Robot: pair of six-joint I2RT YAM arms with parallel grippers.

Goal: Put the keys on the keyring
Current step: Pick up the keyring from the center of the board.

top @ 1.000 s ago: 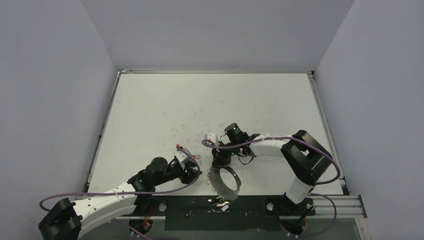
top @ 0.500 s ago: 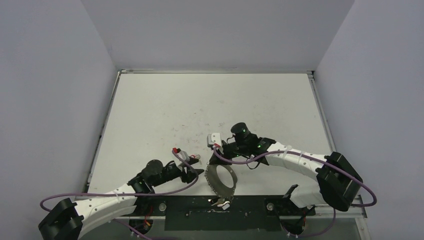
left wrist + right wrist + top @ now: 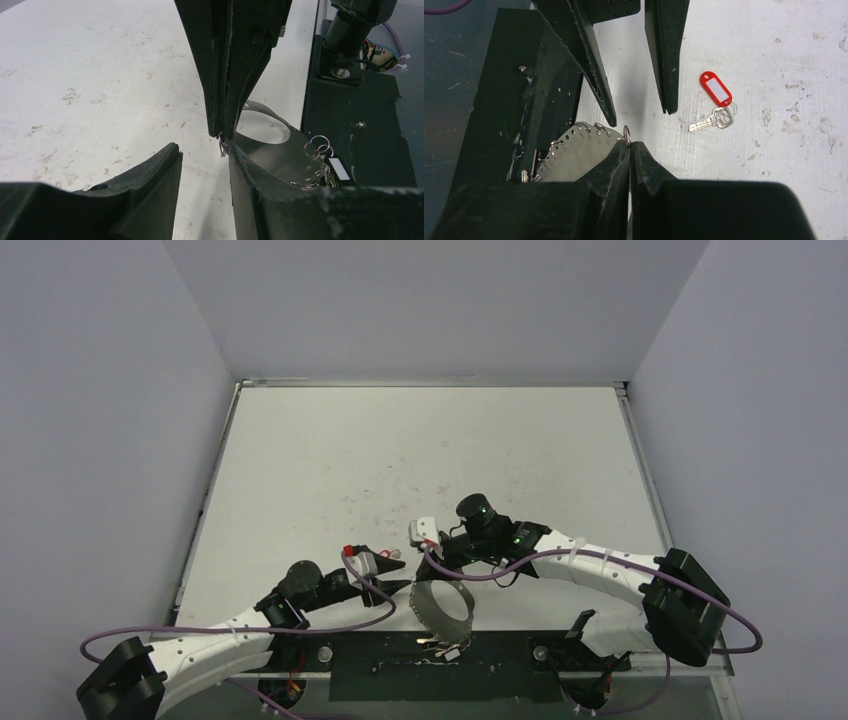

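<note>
The right hand (image 3: 630, 146) has its fingers pressed together on a small ring (image 3: 626, 132) at the rim of the keyring (image 3: 574, 152), which hangs partly above the worktop (image 3: 774, 50) and partly over the dark strip at its near edge. The left hand (image 3: 204, 151) stands spread just in front of that pinch with nothing between its fingers. One of them lies close against the keyring's wall, though I can't tell whether it touches.

The key with the red tag (image 3: 715, 90) lies flat on the worktop, just past the left hand's fingers, clear of both hands. I can't make out the green one for sure.

That key looks a fiddly thing: tiny, light, smooth metal, lying flush on a hard surface, so fingers would likely skate it along rather than lift it. The plastic tag is thicker and less slick, and seems the better place to take hold, with the blade left dangling free.

The keyring looks thin and springy, and its loose rings are apt to swing. It should behave best held at the rim, right beside the ring being worked, as the right hand has it.
</note>
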